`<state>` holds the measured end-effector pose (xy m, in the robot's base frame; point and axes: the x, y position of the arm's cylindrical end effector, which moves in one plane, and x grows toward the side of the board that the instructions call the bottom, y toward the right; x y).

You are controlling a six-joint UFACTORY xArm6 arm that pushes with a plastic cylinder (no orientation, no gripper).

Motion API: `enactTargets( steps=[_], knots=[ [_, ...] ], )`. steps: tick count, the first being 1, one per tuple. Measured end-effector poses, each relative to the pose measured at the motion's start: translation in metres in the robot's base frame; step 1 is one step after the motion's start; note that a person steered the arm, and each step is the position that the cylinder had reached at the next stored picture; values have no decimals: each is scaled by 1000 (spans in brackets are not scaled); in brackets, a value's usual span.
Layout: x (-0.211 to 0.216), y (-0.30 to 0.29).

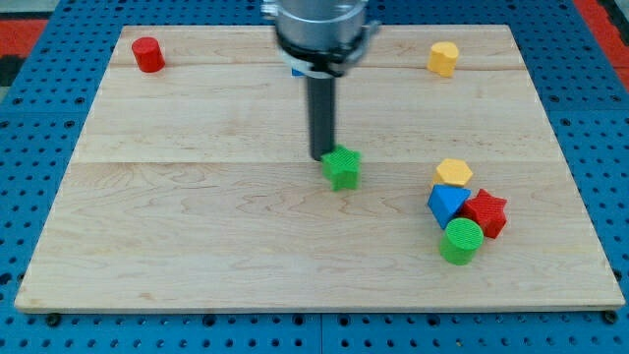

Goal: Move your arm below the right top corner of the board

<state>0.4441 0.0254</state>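
Observation:
My tip [322,157] stands near the middle of the wooden board [197,216], touching or just off the upper left side of a green star-shaped block [343,168]. The board's top right corner [511,29] lies far to the right and above the tip. A yellow heart-shaped block [443,58] sits near that corner. A red cylinder [148,54] sits near the top left corner.
At the lower right a cluster holds a yellow hexagon [454,173], a blue block [447,204], a red star [486,213] and a green cylinder [461,241]. A blue block [296,70] is mostly hidden behind the arm's body. Blue pegboard surrounds the board.

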Motion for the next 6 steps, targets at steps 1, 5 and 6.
enactTargets(
  steps=[1,5,6],
  knots=[
    [32,37],
    [-144,243],
    [-192,235]
  ],
)
